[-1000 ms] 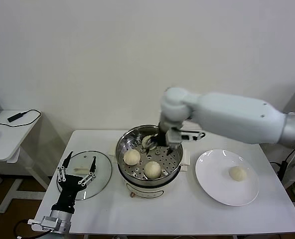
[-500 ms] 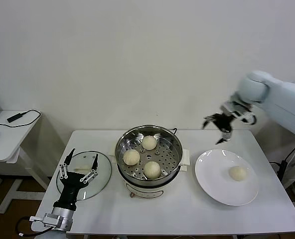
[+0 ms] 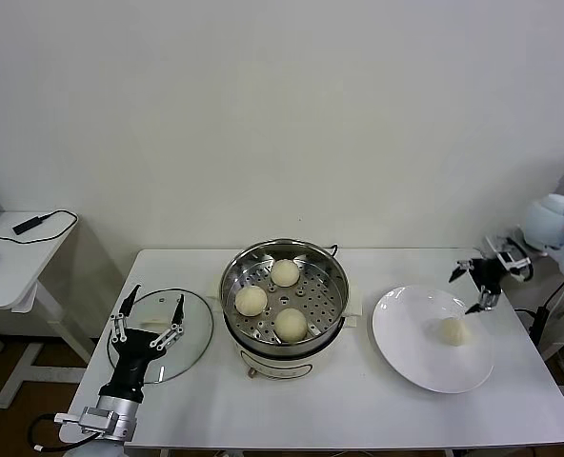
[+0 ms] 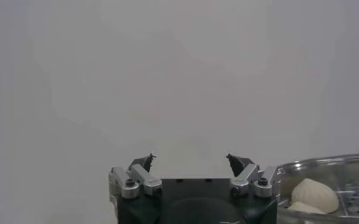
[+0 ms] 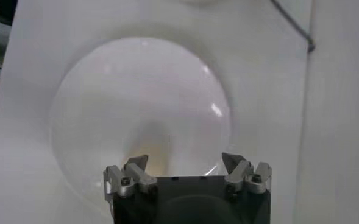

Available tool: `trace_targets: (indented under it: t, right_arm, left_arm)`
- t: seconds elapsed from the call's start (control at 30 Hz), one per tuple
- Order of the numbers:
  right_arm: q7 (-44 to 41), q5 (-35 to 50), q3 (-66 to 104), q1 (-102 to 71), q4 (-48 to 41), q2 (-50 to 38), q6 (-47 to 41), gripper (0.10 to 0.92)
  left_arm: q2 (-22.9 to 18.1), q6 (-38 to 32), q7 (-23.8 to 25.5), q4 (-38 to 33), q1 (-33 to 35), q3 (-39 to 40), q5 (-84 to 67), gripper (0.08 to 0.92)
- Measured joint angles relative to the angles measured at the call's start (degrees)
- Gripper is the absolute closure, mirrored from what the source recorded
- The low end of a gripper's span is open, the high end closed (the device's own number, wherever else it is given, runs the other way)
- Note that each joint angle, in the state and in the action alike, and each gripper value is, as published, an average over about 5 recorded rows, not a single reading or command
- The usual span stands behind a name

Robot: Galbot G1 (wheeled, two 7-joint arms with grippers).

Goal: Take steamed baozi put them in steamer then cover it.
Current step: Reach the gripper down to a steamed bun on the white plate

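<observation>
Head view shows three steamed baozi (image 3: 270, 299) in the steamer (image 3: 332, 263), the right gripper (image 3: 479, 283) hovering jaws open above the last bun (image 3: 453, 331) on the plate (image 3: 408, 347) right of it, presumably to grasp it, while the left gripper (image 3: 150, 322) waits open-jawed over the cover (image 3: 192, 333) left of the steamer.

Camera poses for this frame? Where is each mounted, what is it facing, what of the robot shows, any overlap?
Head: high, looking forward and down at table; shows steamer, lid, plate, left gripper and right gripper.
Left wrist: faces the wall; own open jaws, steamer rim at edge.
Right wrist: looks down on plate; own open jaws.
Shared: head and right wrist both see the plate; head and left wrist the steamer.
</observation>
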Motion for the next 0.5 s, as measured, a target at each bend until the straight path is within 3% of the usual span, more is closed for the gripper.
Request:
trace_targets:
  t: [0.5]
  right_arm:
    - [3.27, -4.31, 4.86, -9.82, -4.94, 2.52, -1.23, 0.203]
  left_arm:
    - [-0.17, -0.05, -0.28, 0.05, 0.37, -0.49, 0.01, 0.177]
